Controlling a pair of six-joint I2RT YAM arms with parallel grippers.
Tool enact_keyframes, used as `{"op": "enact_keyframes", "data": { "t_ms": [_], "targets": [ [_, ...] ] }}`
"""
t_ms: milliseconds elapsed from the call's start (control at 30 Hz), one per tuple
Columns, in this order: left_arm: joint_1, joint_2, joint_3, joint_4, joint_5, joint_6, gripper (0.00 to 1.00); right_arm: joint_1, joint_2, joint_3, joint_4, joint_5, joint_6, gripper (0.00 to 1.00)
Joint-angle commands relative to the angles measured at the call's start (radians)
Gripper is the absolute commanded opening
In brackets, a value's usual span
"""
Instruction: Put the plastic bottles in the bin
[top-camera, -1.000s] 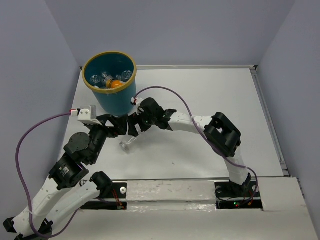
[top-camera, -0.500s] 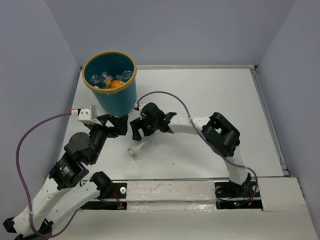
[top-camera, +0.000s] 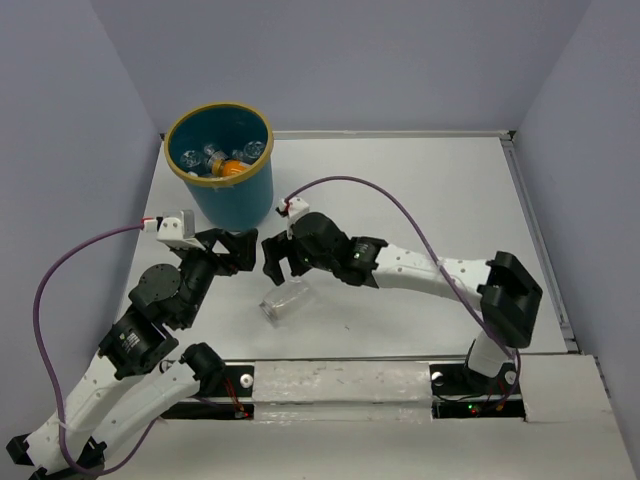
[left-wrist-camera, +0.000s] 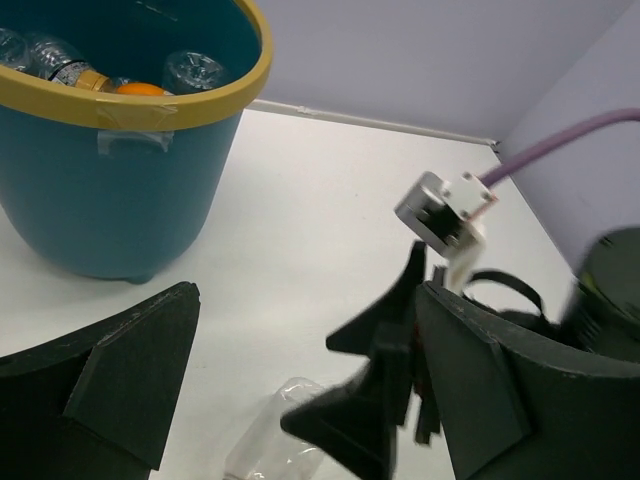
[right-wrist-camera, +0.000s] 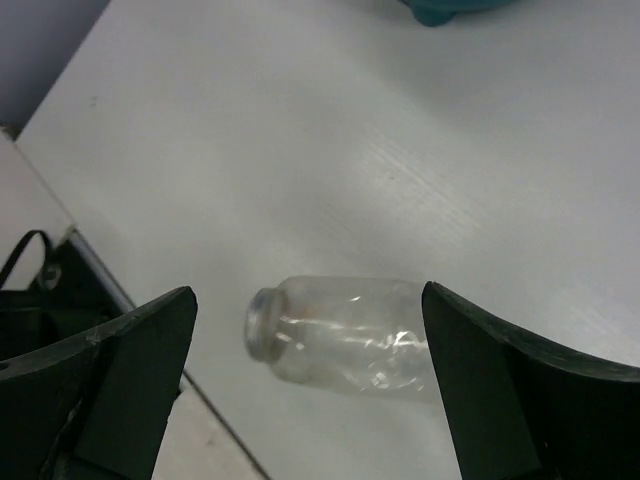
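Note:
A clear plastic bottle (top-camera: 283, 300) lies on its side on the white table in front of the arms. It also shows in the right wrist view (right-wrist-camera: 340, 340) and at the bottom of the left wrist view (left-wrist-camera: 268, 452). My right gripper (top-camera: 283, 264) is open and hovers just above it, with the bottle below the spread fingers (right-wrist-camera: 130, 350) and untouched. My left gripper (top-camera: 232, 252) is open and empty, just left of the right gripper. The teal bin (top-camera: 232, 195) with a tan rim (left-wrist-camera: 150, 100) stands at the far left and holds several clear bottles and the orange bottle (top-camera: 232, 168).
The right gripper's black fingers and white connector (left-wrist-camera: 445, 215) sit close in front of my left gripper. Purple cables loop from both wrists. Grey walls close the table at the back and sides. The table's near edge (right-wrist-camera: 110, 290) lies just beyond the bottle's mouth.
The bottle has shifted a little right and towards the arms' bases. The right gripper rose, and the right arm's elbow swung far right. The left arm stayed put.

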Motion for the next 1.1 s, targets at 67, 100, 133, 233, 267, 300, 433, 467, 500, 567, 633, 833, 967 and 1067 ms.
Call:
{"op": "enact_keyframes", "data": {
  "t_ms": [67,100,133,233,267,300,433,467,500,567,633,833,967,1067],
  "targets": [
    [0.009,-0.02,-0.005,0.039,0.013,0.0,0.99,0.197,-0.133,-0.263,0.092,0.216,0.478,1.0],
    [0.009,-0.023,-0.005,0.039,0.016,0.001,0.99,0.215,-0.142,-0.293,0.1,0.238,0.542,1.0],
    [0.009,-0.024,-0.007,0.04,0.018,0.001,0.99,0.228,-0.164,-0.326,0.12,0.259,0.648,1.0],
    [0.009,-0.027,-0.007,0.042,0.028,0.003,0.99,0.238,-0.179,-0.429,0.195,0.285,0.788,1.0],
    [0.01,-0.027,-0.007,0.043,0.032,0.003,0.99,0.238,-0.179,-0.439,0.203,0.296,0.8,1.0],
    [0.009,-0.027,-0.008,0.045,0.033,0.003,0.99,0.238,-0.175,-0.437,0.218,0.313,0.804,1.0],
    [0.01,-0.026,-0.008,0.046,0.039,0.003,0.99,0.238,-0.11,-0.388,0.22,0.361,0.82,1.0],
    [0.009,-0.026,-0.01,0.046,0.041,0.003,0.99,0.238,-0.1,-0.37,0.223,0.365,0.834,1.0],
    [0.01,-0.024,-0.01,0.046,0.039,0.004,0.99,0.238,-0.086,-0.367,0.262,0.367,0.834,1.0],
    [0.01,-0.021,-0.01,0.048,0.042,0.004,0.99,0.226,-0.075,-0.373,0.309,0.365,0.833,1.0],
    [0.009,-0.017,-0.01,0.048,0.047,0.004,0.99,0.213,-0.055,-0.374,0.35,0.365,0.857,1.0],
    [0.009,-0.009,-0.01,0.049,0.053,0.006,0.99,0.181,0.006,-0.373,0.382,0.402,0.925,1.0],
    [0.009,-0.001,-0.011,0.051,0.056,0.007,0.99,0.158,0.04,-0.351,0.383,0.411,0.929,1.0],
    [0.009,0.003,-0.011,0.049,0.059,0.007,0.99,0.134,0.057,-0.35,0.383,0.424,0.926,1.0]
  ]
}}
